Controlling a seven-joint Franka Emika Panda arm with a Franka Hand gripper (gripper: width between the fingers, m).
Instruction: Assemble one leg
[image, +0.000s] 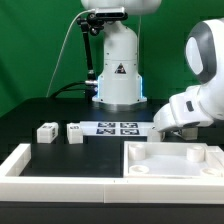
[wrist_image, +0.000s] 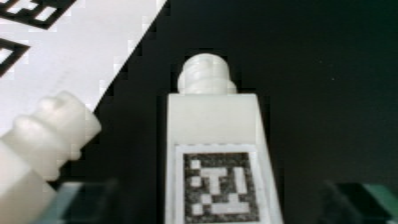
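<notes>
In the wrist view a white leg (wrist_image: 217, 130) lies on the black table with its tag facing up and its threaded tip pointing away. My gripper (wrist_image: 222, 208) is open, with one finger on each side of this leg and a dark gap between each finger and the leg. A second leg (wrist_image: 45, 135) lies close beside it. In the exterior view my gripper (image: 163, 130) is low over the table at the exterior view's right, and the legs under it are partly hidden. Two more legs (image: 45, 131) (image: 74, 131) stand at the exterior view's left.
The marker board (image: 118, 128) lies mid-table and shows in the wrist view (wrist_image: 63, 40). The large white tray-like piece with round recesses (image: 175, 160) sits in front at the exterior view's right. A white rail (image: 18, 165) borders the front left. The robot base (image: 118, 75) stands behind.
</notes>
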